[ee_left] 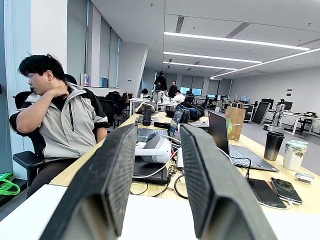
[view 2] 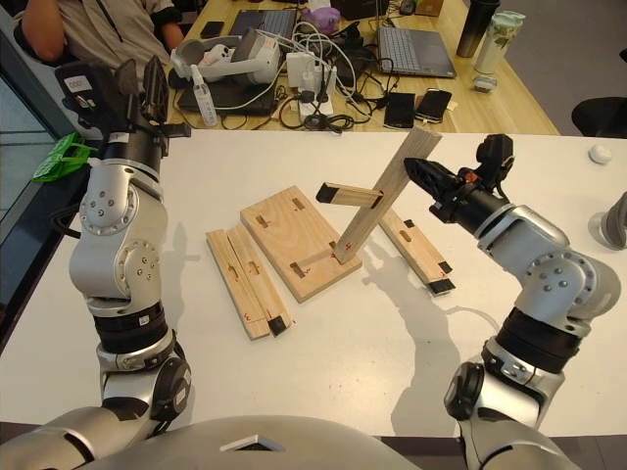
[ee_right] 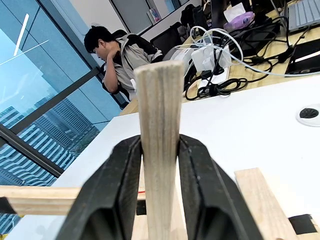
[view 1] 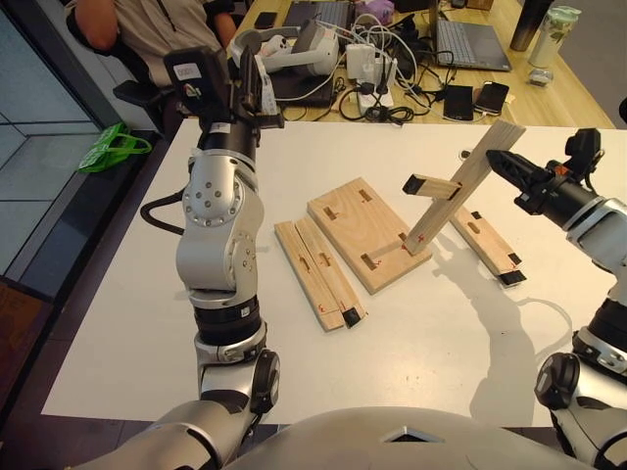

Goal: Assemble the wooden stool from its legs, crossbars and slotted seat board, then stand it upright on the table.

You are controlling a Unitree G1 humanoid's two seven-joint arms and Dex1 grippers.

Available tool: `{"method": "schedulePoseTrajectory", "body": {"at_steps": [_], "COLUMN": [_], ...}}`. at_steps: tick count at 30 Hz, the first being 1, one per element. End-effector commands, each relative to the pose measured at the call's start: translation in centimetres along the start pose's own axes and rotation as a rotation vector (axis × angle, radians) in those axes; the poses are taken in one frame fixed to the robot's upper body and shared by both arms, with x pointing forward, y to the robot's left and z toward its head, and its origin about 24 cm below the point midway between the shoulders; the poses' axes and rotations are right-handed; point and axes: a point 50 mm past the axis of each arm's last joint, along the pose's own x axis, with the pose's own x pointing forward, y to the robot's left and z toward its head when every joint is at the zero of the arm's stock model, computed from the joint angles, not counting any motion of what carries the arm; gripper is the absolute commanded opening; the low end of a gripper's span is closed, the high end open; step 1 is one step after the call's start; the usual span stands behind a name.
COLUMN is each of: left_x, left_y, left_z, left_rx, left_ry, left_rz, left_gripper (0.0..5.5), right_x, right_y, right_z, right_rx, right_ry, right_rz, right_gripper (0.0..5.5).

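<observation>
The right pincer [view 1: 506,163] clamps the top of a leg [view 1: 460,191] whose long axis tilts up toward the robot's right, its foot at a slot of the seat board [view 1: 358,230], which lies flat on the worktop [view 1: 411,333]. A crossbar [view 1: 432,184] juts left from the leg. Red marks beside the slots are unreadable. The left pincer [ee_left: 157,145], raised, is released

I'm working in an open-plan office: laptops [view 1: 472,44] are sitting on a wooden desk [view 1: 578,93], strip lights [ee_left: 235,41] are running overhead, and monitors [ee_left: 261,112] are lining distant desks.
</observation>
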Motion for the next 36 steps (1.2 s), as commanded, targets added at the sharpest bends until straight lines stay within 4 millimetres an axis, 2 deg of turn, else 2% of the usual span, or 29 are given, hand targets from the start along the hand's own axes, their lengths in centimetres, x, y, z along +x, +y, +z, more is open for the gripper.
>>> {"method": "schedulePoseTrajectory", "body": {"at_steps": [1, 10, 23, 31, 36], "left_x": [0.1, 0.2, 0.2, -0.9, -1.4], "left_y": [-0.2, -0.4, -0.7, -0.9, -0.9], "left_z": [-0.1, 0.0, -0.2, -1.2, -1.3], "left_rx": [0.008, 0.011, 0.003, -0.003, -0.003], "left_ry": [0.014, 0.013, 0.022, 0.071, 0.083], "left_rz": [-0.013, -0.031, -0.040, -0.048, -0.045], "left_gripper": [1.55, 1.55, 1.55, 1.55, 1.55], "right_x": [0.3, 2.4, 4.1, 3.4, 3.0], "right_y": [-0.6, 0.4, 1.0, 0.8, 0.3], "right_z": [-1.1, -0.7, -0.1, -1.5, -0.8], "right_rx": [0.007, -0.014, 0.003, -0.030, -0.048], "right_ry": [0.006, -0.037, -0.119, -0.086, -0.108], "right_rz": [-0.024, 0.032, 0.038, 0.020, -0.002], "right_gripper": [0.99, 0.99, 0.99, 0.99, 0.99]}}
